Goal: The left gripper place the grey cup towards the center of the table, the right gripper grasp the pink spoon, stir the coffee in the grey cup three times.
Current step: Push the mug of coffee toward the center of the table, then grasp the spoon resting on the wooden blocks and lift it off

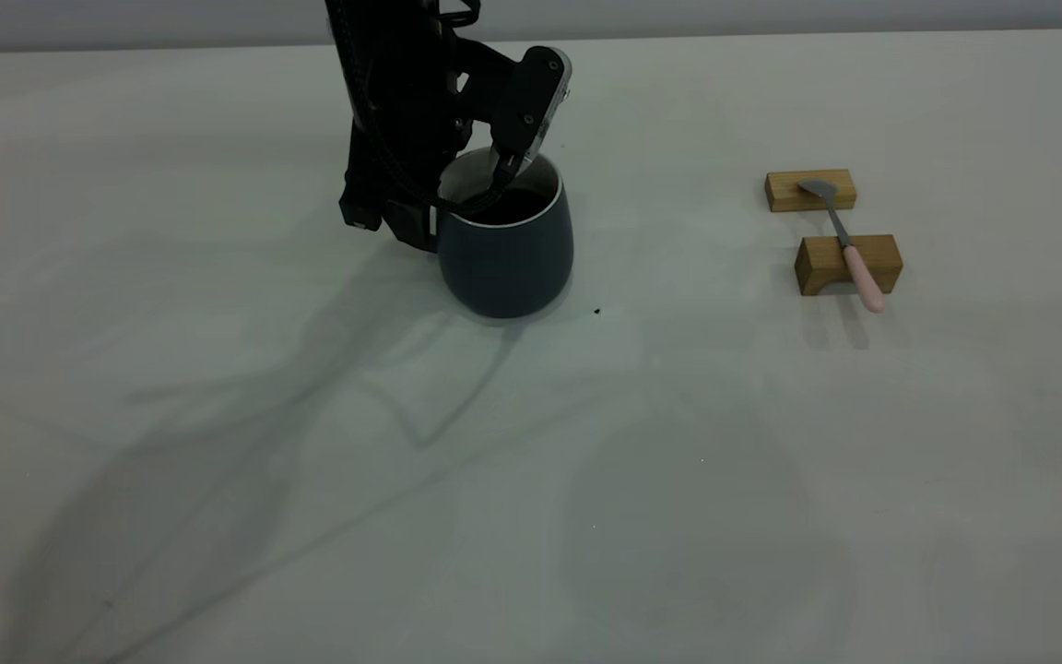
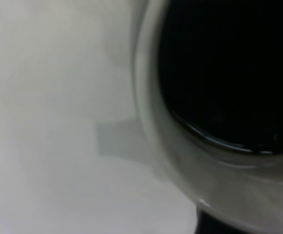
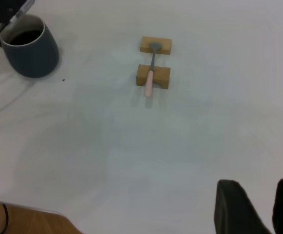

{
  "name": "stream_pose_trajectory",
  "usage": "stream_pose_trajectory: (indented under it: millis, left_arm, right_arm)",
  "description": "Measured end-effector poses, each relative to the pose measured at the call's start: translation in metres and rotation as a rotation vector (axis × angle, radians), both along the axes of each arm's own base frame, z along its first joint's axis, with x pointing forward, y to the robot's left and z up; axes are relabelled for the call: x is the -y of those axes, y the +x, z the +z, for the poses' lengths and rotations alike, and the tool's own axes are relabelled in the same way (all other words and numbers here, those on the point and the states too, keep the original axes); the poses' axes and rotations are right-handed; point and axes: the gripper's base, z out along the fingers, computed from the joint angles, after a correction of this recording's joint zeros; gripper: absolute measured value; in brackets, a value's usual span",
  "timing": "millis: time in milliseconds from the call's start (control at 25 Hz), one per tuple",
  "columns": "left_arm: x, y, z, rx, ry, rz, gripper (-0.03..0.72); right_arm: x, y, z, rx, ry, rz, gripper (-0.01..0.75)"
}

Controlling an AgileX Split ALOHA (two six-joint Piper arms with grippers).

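The grey cup stands on the table left of centre, with dark coffee inside. My left gripper hangs over its far rim and is opening at the cup wall, one finger dipping inside. Its wrist view is filled by the cup's white rim and the black coffee. The pink spoon lies across two wooden blocks at the right, pink handle toward the front. My right gripper is open with nothing between its fingers, far from the spoon and the cup. It is outside the exterior view.
The tan blocks stand close together at the right. A tiny dark speck lies beside the cup. In the right wrist view a wooden edge shows beyond the table's border.
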Motion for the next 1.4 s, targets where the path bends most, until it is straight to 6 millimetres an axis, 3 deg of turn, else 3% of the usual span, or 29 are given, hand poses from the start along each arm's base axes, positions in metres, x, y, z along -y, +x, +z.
stream_pose_trajectory:
  millis: [120, 320, 480, 680, 1000, 1200, 1320, 1400]
  left_arm:
    - [-0.003, -0.002, 0.02, -0.009, 0.034, 0.007, 0.466]
    - [-0.011, -0.009, 0.095, 0.013, 0.056, 0.09, 0.469]
    - [-0.02, -0.021, 0.15, 0.057, 0.027, 0.321, 0.469]
    - [-0.041, -0.038, 0.205, 0.154, 0.074, 0.646, 0.469]
    - [-0.074, -0.058, 0.284, 0.377, -0.145, 1.1, 0.469]
    - [-0.099, -0.091, 0.324, 0.445, -0.278, 1.283, 0.469]
    - [-0.111, -0.12, 0.34, 0.453, -0.343, 1.351, 0.469]
    - [-0.118, -0.144, 0.339, 0.419, -0.36, 1.381, 0.469]
  right_arm:
    - [0.0, 0.0, 0.0, 0.0, 0.0, 0.0, 0.237]
    - [0.0, 0.0, 0.0, 0.0, 0.0, 0.0, 0.237]
    - [0.0, 0.0, 0.0, 0.0, -0.001, 0.0, 0.238]
    - [0.0, 0.0, 0.0, 0.0, -0.001, 0.0, 0.238]
    - [0.0, 0.0, 0.0, 0.0, 0.002, 0.001, 0.238]
    - [0.0, 0.0, 0.0, 0.0, 0.002, 0.001, 0.238]
    - [0.0, 0.0, 0.0, 0.0, 0.002, 0.001, 0.238]
    - [0.0, 0.0, 0.0, 0.0, 0.002, 0.001, 0.238]
